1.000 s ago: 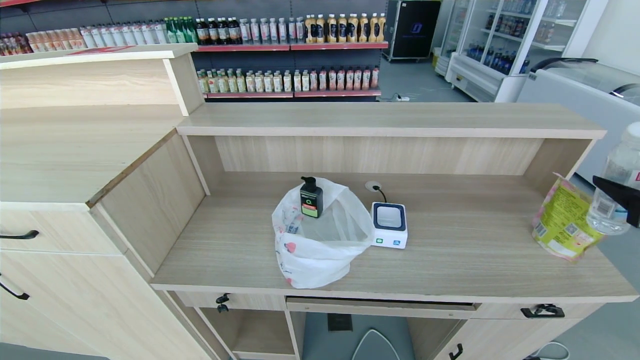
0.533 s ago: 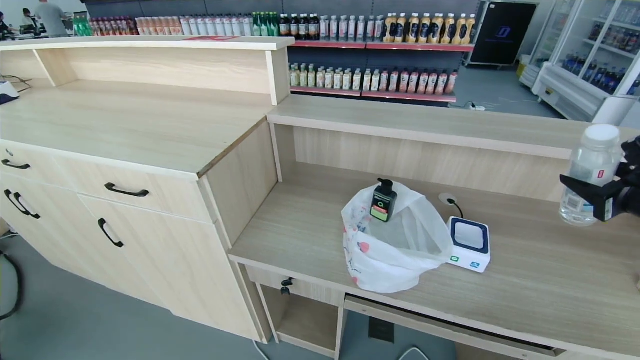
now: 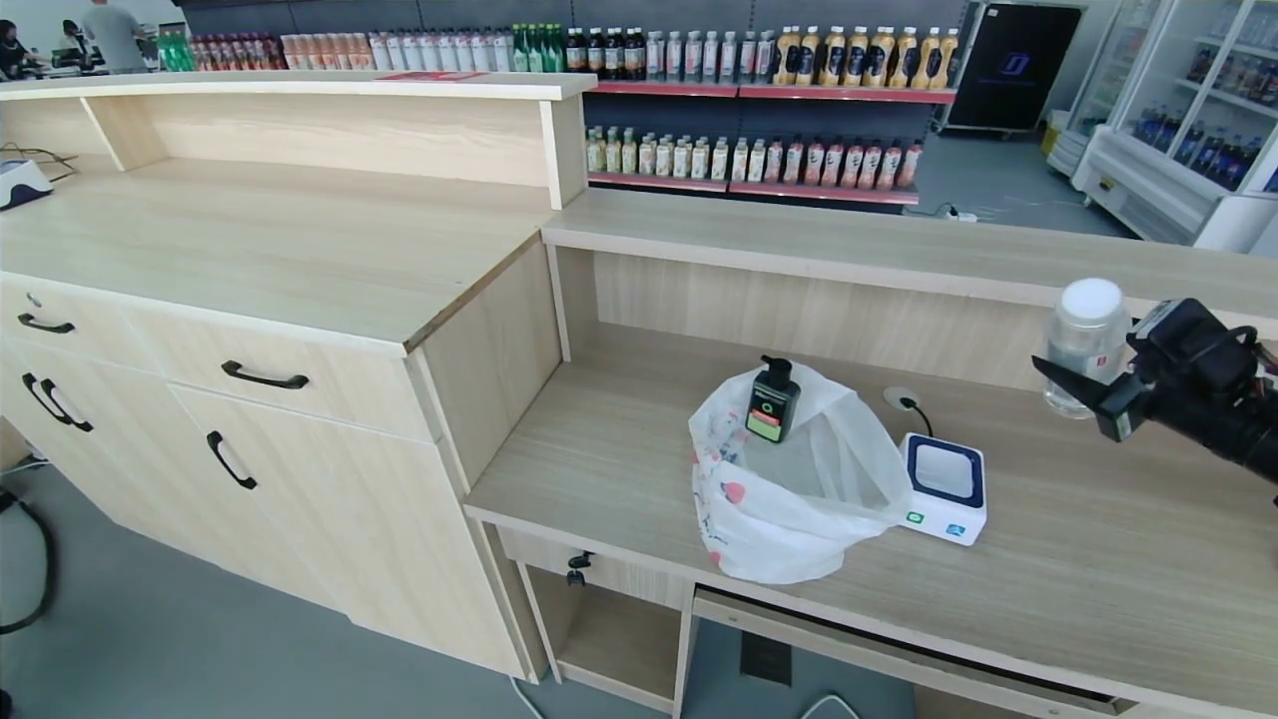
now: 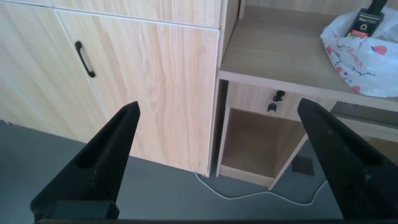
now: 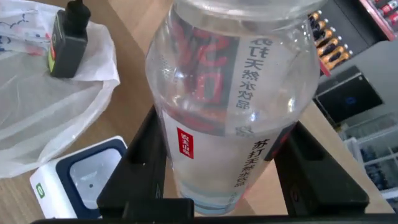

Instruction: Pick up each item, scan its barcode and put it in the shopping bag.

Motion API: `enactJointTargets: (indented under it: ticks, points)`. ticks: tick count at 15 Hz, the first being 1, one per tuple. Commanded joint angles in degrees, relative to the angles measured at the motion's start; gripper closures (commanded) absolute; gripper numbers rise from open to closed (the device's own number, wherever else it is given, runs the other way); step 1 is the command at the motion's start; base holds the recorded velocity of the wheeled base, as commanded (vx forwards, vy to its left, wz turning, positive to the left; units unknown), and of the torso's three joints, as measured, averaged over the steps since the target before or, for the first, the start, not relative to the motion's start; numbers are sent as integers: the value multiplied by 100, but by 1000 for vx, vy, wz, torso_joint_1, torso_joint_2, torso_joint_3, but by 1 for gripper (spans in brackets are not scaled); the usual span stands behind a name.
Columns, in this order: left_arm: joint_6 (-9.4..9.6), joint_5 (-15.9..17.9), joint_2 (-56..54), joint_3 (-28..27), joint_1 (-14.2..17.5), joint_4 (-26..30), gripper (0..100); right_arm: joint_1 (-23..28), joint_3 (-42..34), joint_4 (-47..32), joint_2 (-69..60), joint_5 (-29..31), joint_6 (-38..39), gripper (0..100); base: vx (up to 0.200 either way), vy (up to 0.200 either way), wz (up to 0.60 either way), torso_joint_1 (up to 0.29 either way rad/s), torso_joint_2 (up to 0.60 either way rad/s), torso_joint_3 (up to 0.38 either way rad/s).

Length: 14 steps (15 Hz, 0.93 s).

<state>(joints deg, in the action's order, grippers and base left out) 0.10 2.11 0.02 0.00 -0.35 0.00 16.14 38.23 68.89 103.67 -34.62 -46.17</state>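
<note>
Fingers [image 5: 140, 168] of the right gripper [image 3: 1076, 387] clamp the water bottle [image 3: 1085, 340] upright at the head frame's right edge, above the counter [image 3: 619, 439]. At centre frame sits the shopping bag [image 3: 799, 509], mouth open. The scanner [image 3: 945, 489] stands just beside its right side, window up, lower left of the held bottle. A pump bottle [image 3: 772, 404] stands inside the bag. The right arm is nearer; the left gripper [image 4: 214, 155] hangs spread wide by the cabinet doors [image 4: 143, 81].

Light wooden counter [image 3: 1108, 569]: open top right of white square scanner [image 3: 945, 487]. White plastic shopping bag [image 3: 799, 529] gaping, black pump bottle [image 3: 772, 404] at far rim.
</note>
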Motion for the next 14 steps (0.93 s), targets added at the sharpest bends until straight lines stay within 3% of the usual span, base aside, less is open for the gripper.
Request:
enactJointTargets:
  ticks: [1, 14]
  points:
    - [-1, 0, 6, 0, 0, 0, 0, -199, 115, 221, 576, -45, 2, 100, 0, 0, 0, 0, 0, 0]
    - [-1, 0, 6, 0, 0, 0, 0, -199, 308, 1663, 1929, -1047, 81, 100, 0, 0, 0, 0, 0, 0]
